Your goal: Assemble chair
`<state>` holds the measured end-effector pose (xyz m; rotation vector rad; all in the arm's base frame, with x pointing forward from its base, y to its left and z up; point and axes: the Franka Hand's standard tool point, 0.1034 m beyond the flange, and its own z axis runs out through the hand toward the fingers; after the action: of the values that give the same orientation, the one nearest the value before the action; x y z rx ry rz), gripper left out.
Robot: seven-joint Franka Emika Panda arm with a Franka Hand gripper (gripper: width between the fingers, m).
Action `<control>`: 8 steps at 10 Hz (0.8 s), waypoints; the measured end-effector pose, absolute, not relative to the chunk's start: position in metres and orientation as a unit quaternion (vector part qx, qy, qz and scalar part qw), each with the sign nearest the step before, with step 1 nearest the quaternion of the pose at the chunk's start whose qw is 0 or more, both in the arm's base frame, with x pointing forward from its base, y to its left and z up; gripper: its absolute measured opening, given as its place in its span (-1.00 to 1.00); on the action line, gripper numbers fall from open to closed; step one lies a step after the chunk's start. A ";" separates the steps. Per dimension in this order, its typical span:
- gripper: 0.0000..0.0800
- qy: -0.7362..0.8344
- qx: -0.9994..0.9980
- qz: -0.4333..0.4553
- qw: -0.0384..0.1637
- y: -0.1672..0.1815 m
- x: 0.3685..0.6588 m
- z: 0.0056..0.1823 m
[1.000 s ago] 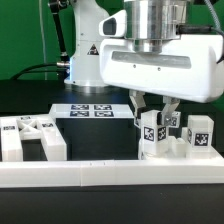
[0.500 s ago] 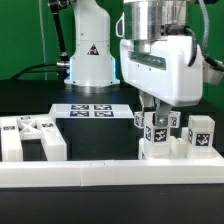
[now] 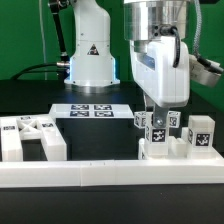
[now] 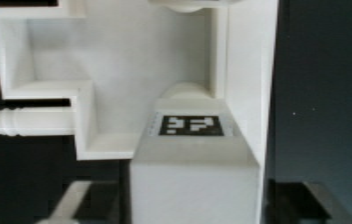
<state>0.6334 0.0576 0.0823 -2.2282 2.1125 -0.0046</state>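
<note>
The white chair parts lie in two groups. At the exterior view's right, tagged pieces (image 3: 156, 135) stand together with another tagged block (image 3: 200, 132). My gripper (image 3: 158, 116) hangs straight down over this group. In the wrist view a white square post (image 4: 194, 175) with a tag (image 4: 191, 125) on it runs between my fingers (image 4: 75, 200). A dark gap shows on each side of it, so the jaws stand open around it. Beside the post is a flat white piece (image 4: 48, 50) with a round peg (image 4: 16, 122).
More tagged white chair pieces (image 3: 28, 137) lie at the exterior view's left. The marker board (image 3: 90, 110) lies behind the middle. A long plain white rail (image 3: 110, 176) runs along the front. The robot base (image 3: 90, 55) stands at the back.
The hand has turned about its vertical axis over the right-hand parts, showing its narrow side now. The post between the fingers has turned with the hand; the other parts have kept their places.
</note>
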 end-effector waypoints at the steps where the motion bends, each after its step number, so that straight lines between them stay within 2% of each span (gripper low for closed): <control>1: 0.47 0.663 -0.748 -0.003 0.035 0.058 0.633 0.082; 2: 0.47 0.626 -0.779 -0.004 0.035 0.058 0.633 0.082; 3: 0.59 0.584 -0.811 -0.007 0.034 0.058 0.634 0.083; 4: 0.62 0.526 -0.850 -0.011 0.033 0.059 0.635 0.084; 8: 0.62 0.326 -0.945 -0.020 0.029 0.059 0.636 0.084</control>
<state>0.6358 0.0588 0.0842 -2.9136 1.0057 -0.0618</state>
